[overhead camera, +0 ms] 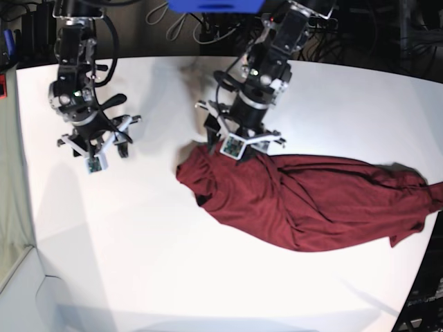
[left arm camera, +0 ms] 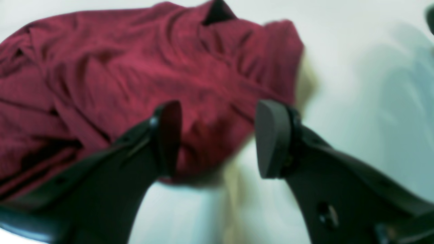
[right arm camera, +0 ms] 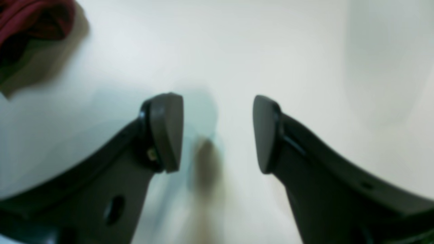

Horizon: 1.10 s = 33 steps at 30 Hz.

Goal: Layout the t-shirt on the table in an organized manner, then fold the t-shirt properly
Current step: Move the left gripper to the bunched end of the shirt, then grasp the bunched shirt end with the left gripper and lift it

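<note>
T-shirt (overhead camera: 311,200) bunched and creased on table (overhead camera: 138,263), spread as a long lump w/ one end reaching the table's edge on the left-arm side; nowhere near laid flat yet. Judged step: first grab for the layout phase.

Left gripper (left arm camera: 217,139) hanging over the shirt's near end, jaws apart, nothing between them; cloth seen below the gap, one pad over fabric, other pad at the shirt's border w/ bare table beneath. In base view, same gripper (overhead camera: 239,135) right at the shirt's bunched end, the end furthest from that table edge. Right gripper (right arm camera: 217,134) also open and empty, over bare table, well apart from the shirt; only a corner of maroon (right arm camera: 34,17) in its wrist view. In base view (overhead camera: 97,149), off to the side away from the shirt.

How to do it well, as a judgement:
- Lower left jaws onto a single clear edge (hem, shoulder or sleeve seam), not a thick fold; a multi-layer pinch likely drags the whole lump.
- Blurry wrist view, so which part of the shirt lies under the jaws: can't tell. Base view no help either.
- Bring right gripper across to a matching point on the shirt before pulling; two holds needed to stretch fabric flat.
- Pull toward mid-table, away from the edge, to avoid cloth sliding off.
- Keep the lift low, spread slowly, let creases drop out.
</note>
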Available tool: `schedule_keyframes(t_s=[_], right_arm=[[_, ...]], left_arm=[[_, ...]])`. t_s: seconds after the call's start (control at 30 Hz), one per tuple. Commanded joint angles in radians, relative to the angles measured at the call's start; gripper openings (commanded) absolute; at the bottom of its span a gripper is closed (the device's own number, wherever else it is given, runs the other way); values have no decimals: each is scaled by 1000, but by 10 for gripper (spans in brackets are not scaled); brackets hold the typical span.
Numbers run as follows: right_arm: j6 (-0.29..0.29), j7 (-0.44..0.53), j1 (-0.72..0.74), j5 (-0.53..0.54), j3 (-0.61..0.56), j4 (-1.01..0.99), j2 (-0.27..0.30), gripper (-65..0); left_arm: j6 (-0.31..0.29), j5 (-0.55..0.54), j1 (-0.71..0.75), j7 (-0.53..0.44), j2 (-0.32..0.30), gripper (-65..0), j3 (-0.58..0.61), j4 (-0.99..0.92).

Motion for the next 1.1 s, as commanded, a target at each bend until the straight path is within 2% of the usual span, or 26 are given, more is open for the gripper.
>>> schedule_keyframes(t_s=[0.0, 0.33, 0.4, 0.43, 0.5, 0.53, 0.63, 0.73, 0.8, 0.97, 1.07], right_arm=[[2, 24, 2, 13, 3, 15, 6, -315], [2, 24, -11, 13, 3, 15, 9, -316], [2, 24, -11, 13, 3, 16, 9, -316], [2, 24, -9, 13, 3, 16, 9, -316], [2, 24, -6, 13, 3, 18, 9, -316], [2, 24, -3, 13, 5, 19, 9, -317], [2, 24, 0, 13, 5, 47, 6, -317], [3, 24, 0, 14, -5, 101, 1, -317], [42, 24, 11, 14, -11, 125, -25, -317], [192, 19, 31, 14, -12, 153, -74, -316], [243, 17, 28, 14, -14, 147, -103, -315]], left_arm=[[4, 3, -7, -22, 18, -312, -1, 1], [4, 2, -84, -24, 29, -319, -1, -153], [4, 2, -76, -24, 24, -384, -1, -149], [4, 2, -75, -24, 23, -442, -1, -142], [4, 2, -53, -24, 21, -607, -3, -114], [4, 2, -41, -24, 21, -650, -4, -93], [6, 2, -1, -24, 21, -626, -33, -10], [6, 2, 54, -24, 26, -650, -72, 104], [6, 2, 99, -22, 26, -646, -81, 180], [6, 2, 235, -21, 20, -646, -87, 340], [6, 2, 315, -22, 20, -646, -119, 361]])
